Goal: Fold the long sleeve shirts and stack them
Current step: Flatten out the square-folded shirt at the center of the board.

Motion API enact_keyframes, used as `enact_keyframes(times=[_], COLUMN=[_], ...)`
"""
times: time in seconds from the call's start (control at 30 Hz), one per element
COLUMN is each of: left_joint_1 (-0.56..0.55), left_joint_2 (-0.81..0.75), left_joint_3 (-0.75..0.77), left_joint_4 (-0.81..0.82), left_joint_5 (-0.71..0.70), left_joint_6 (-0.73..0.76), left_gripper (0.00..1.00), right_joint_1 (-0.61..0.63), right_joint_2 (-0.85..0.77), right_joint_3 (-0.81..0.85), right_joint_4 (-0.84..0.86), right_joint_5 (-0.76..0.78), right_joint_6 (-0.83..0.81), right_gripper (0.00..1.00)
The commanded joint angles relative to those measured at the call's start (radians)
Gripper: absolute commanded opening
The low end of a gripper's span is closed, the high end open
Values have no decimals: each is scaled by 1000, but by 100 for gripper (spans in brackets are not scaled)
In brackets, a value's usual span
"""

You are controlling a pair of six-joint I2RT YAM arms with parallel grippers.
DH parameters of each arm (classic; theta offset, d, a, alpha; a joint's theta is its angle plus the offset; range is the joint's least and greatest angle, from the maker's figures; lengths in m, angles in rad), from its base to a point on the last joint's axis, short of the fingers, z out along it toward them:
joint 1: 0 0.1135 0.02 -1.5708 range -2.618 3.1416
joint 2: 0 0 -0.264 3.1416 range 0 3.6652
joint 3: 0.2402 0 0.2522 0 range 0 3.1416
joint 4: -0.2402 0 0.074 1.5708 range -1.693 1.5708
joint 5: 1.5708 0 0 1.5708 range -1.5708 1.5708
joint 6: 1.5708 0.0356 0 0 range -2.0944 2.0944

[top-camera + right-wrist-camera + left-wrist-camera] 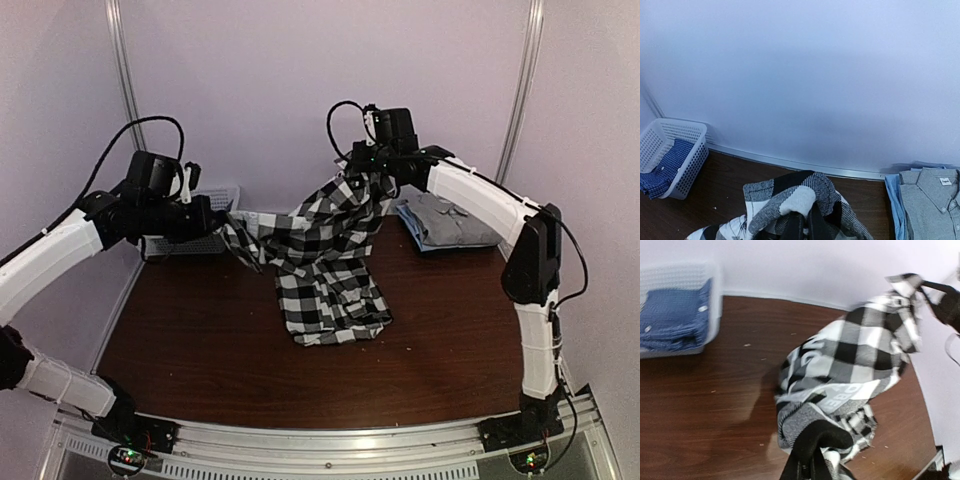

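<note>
Where the far-left corner of the table (pixel 200 340) met the wall (pixel 280 100), a white perforated basket (pixel 218 196) was noted. A folded blue cloth (pixel 675 315) was seen inside it, with small white buttons on it.

Just right of the basket, the left gripper (pixel 222 222) was recorded raised above the table, its jaws clenched on a bunched edge of the checked shirt (pixel 320 260). In the left wrist view the black fingers (pixel 810 455) were seen pressed together, with black-and-white cloth gathered around them. Lettering was made out on a pale band of that cloth, too blurred to be read.

From that grip the checked shirt was observed strung upward and rightward to the right gripper (pixel 372 170). Its lower part was draped down onto the middle of the table, where it lay crumpled.

The right gripper was noted higher than the left, near the back wall, and likewise clamped on the checked shirt. In the right wrist view a rolled fold of cloth was seen bunched over the closed fingers (pixel 795 227).

Farther right, at the back of the table, a folded grey shirt (pixel 450 220) was recorded, collar up, laid on top of a light blue shirt (pixel 408 222). The hanging checked cloth was seen just beside this stack; whether they touched could not be told.
</note>
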Motion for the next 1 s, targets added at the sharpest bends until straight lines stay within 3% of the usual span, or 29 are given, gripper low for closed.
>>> enact_keyframes(times=[0.0, 0.1, 0.17, 0.27, 0.4, 0.6, 0.97], left_joint_1=[194, 248, 263, 271, 274, 285, 286], left_joint_2=[86, 171, 211, 245, 262, 260, 285], left_joint_3=[-29, 45, 89, 130, 151, 164, 208], left_joint_4=[-60, -59, -59, -61, -67, -69, -76], left_joint_5=[38, 41, 44, 50, 45, 39, 56], left_joint_6=[-37, -19, -9, 9, 24, 31, 44], left_gripper=[0, 0, 0, 0, 0, 0, 0], right_joint_1=[-9, -10, -9, -5, -2, 8, 61], right_joint_2=[139, 236, 243, 156, 23, -147, -180], right_joint_3=[128, 261, 261, 126, -121, -473, -750], right_joint_4=[-20, -103, -135, -123, -99, -1, 5], right_joint_5=[-96, -151, -178, -176, -168, -238, -182], right_joint_6=[-21, -11, -7, -6, 3, 66, 147], right_gripper=[9, 31, 47, 71, 84, 83, 56])
